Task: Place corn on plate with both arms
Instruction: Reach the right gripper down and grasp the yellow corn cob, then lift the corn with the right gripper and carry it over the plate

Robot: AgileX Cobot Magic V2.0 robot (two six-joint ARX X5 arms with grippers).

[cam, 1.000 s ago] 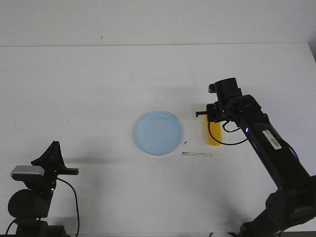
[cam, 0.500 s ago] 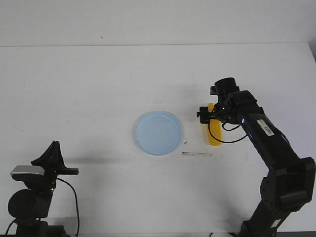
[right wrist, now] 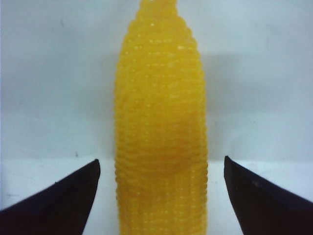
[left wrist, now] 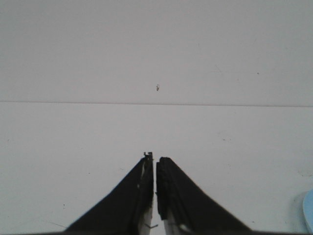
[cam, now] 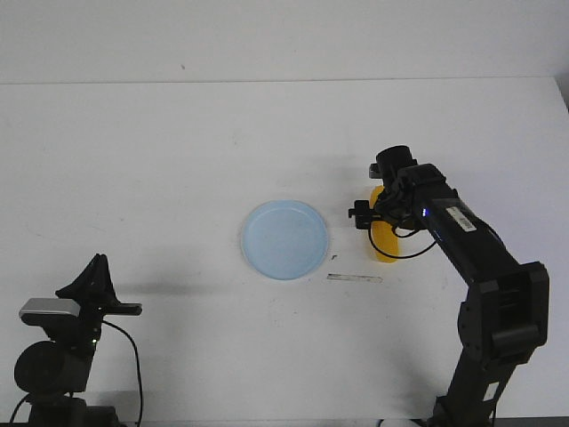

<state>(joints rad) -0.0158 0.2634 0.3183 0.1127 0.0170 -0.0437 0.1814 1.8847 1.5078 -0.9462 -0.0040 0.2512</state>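
Note:
The yellow corn (cam: 388, 242) lies on the white table right of the pale blue plate (cam: 284, 240), its length running near to far. My right gripper (cam: 377, 213) is open and sits low over the corn's far half, hiding part of it. In the right wrist view the corn (right wrist: 159, 122) lies lengthwise between the two black fingertips (right wrist: 63, 200), with a clear gap on each side of my right gripper (right wrist: 162, 159). My left gripper (cam: 96, 265) rests at the near left, far from both, shut and empty. It shows shut in the left wrist view (left wrist: 155, 157), with a sliver of the plate (left wrist: 309, 215) at the edge.
A thin pale strip (cam: 354, 278) lies on the table just in front of the corn and right of the plate. A small dark speck (cam: 333, 258) sits by the plate's rim. The table's far edge (cam: 284, 82) meets a white wall.
My right gripper has moved down over the corn. The corn, the plate and the left arm have not moved.

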